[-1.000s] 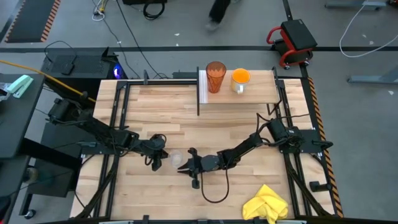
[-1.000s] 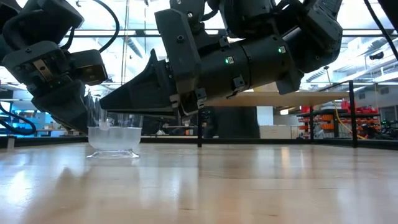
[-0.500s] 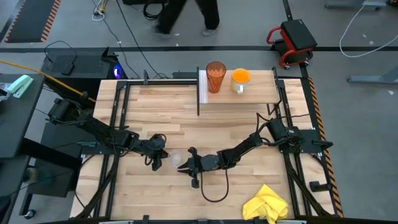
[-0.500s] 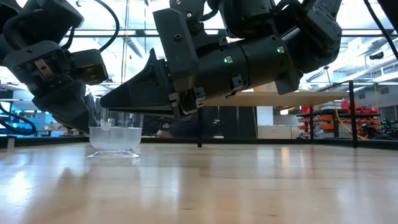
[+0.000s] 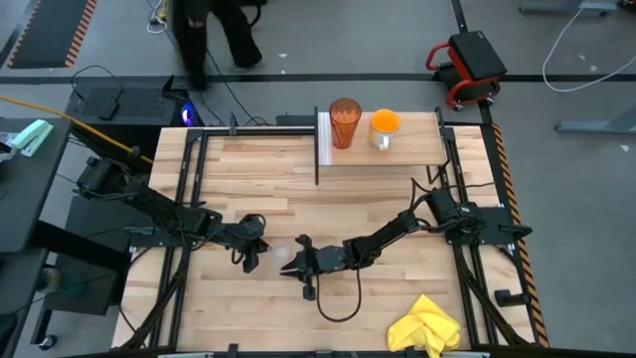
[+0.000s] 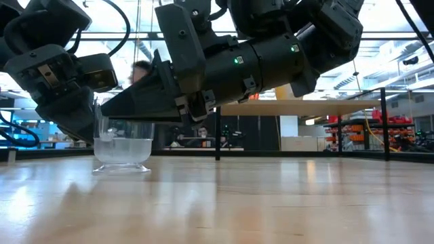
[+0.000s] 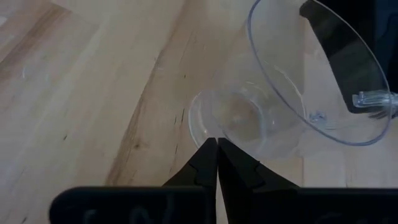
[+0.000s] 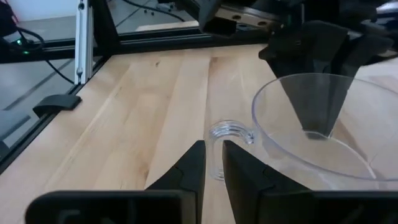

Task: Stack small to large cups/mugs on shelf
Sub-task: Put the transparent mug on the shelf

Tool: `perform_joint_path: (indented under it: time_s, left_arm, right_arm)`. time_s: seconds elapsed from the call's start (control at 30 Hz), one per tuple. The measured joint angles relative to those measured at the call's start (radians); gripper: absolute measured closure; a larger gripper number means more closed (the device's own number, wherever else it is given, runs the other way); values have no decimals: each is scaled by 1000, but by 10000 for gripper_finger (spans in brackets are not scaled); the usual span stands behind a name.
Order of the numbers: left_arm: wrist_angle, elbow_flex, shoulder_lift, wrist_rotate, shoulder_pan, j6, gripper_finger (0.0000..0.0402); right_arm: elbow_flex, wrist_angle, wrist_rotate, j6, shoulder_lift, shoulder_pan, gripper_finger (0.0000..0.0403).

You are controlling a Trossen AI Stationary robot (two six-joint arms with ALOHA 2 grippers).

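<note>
The small clear glass (image 5: pixel 279 252) (image 6: pixel 123 146) stands upright on its foot on the tabletop, between my two grippers. My left gripper (image 5: pixel 256 251) (image 7: pixel 216 144) is shut, and its tips are at the glass's foot on the table's left side. My right gripper (image 5: pixel 295 265) (image 8: pixel 214 163) comes from the right and is closed to a narrow gap at the glass's handle. The dark-orange tumbler (image 5: pixel 344 122) and the bright orange cup (image 5: pixel 384 125) stand side by side on the shelf (image 5: pixel 397 151) at the far edge. My left gripper's shut fingertips (image 7: pixel 211 149) meet the rim of the glass's foot (image 7: pixel 198 127), slanting down from the table's left; whether they press it, I cannot tell. My right gripper has the clear handle (image 8: pixel 230 132) on the glass's near right side between its two fingers (image 8: pixel 194 163). It comes in low and nearly level from the right. The glass stays on the table.
A yellow cloth (image 5: pixel 425 328) lies crumpled at the near right corner. A black cable loops on the table under my right arm (image 5: pixel 333 303). The shelf's white end panel (image 5: pixel 323 139) faces left. A person walks on the floor beyond the far edge (image 5: pixel 204 30).
My right gripper has moved a little toward the table's left, closing in on the glass, and the glass has shifted slightly left on the table. My left gripper has kept still. The person beyond the table has walked left.
</note>
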Motion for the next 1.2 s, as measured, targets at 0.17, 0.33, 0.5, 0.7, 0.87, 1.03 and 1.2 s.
perform_joint_path:
  time_s: [0.17,0.33,0.5,0.7,0.87,1.03,1.2]
  left_arm:
    - [0,0,0,-9,0,0,377]
    - [0,0,0,-17,0,0,383]
    - [0,0,0,-18,0,0,383]
    - [0,0,0,-19,0,0,377]
    - [2,0,0,-19,0,0,383]
    - [2,0,0,-19,0,0,384]
    - [5,0,0,-19,0,0,377]
  right_arm:
    - [0,1,-1,2,0,-3,349]
    - [0,2,0,2,0,-4,376]
    - [0,4,0,6,0,-5,385]
    - [0,3,-4,9,0,-7,364]
    - [0,9,-15,9,0,-9,343]
    - [0,23,-15,11,0,-16,331]
    - [0,61,-16,27,18,-16,329]
